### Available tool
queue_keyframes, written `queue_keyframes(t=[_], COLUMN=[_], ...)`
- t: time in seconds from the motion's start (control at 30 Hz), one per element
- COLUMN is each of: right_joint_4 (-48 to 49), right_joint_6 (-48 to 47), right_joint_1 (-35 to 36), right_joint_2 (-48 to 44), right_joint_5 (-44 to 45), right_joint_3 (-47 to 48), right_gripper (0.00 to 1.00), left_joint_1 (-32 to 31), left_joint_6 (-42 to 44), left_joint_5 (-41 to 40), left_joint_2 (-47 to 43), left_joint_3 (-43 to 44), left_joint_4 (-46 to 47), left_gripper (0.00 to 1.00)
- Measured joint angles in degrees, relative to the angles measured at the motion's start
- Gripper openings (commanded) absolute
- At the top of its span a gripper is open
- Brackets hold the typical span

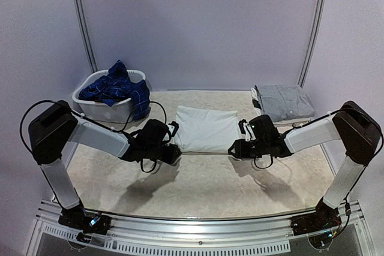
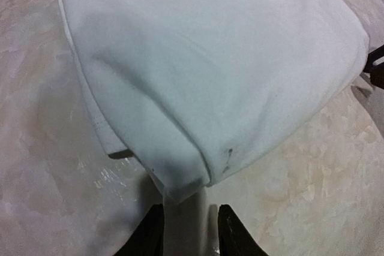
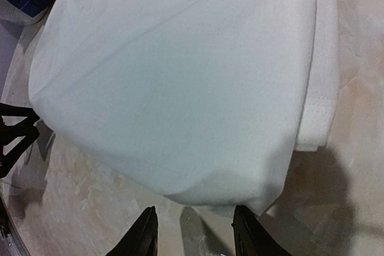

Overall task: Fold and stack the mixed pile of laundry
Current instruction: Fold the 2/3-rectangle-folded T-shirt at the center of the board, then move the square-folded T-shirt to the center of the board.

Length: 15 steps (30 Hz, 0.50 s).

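Observation:
A folded white garment point(image 1: 207, 127) lies flat in the middle of the table. My left gripper point(image 1: 174, 151) sits low at its near left corner. In the left wrist view the left gripper point(image 2: 189, 226) has its jaws apart, and the cloth's corner point(image 2: 174, 190) reaches just to the fingertips. My right gripper point(image 1: 235, 148) is at the near right corner. In the right wrist view the right gripper point(image 3: 193, 229) is open, and the white garment's edge point(image 3: 240, 199) lies just ahead of the tips. The navy plaid shirt point(image 1: 117, 88) spills over the basket.
The white plastic basket point(image 1: 90, 107) stands at the back left with a cable beside it. A folded grey stack point(image 1: 282, 101) rests at the back right. The marbled tabletop point(image 1: 198, 184) shows in front of the white garment.

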Motion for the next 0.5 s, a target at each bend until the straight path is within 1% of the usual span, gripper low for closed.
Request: queue_keyframes(t=[0.17,0.27,0.5], right_joint_4=[-1.75,-2.8,-6.03], right_joint_6=[0.04,0.02,-0.2], right_joint_1=[0.0,0.0,0.0], right_joint_2=[0.94,0.74,-3.98], right_joint_5=[1.64,1.95,3.26], right_joint_3=[1.14,1.05,-1.79], right_gripper=[0.43,0.43,0.44], left_joint_1=[0.0,0.0,0.0], left_joint_6=[0.44,0.94,1.75], left_joint_5=[-0.68,-1.29,-2.16], left_joint_2=[1.22,1.57,3.37], left_joint_3=[1.46,1.97,3.37], left_joint_4=[-0.2,-0.24,-0.35], left_gripper=[0.29,0.25,0.18])
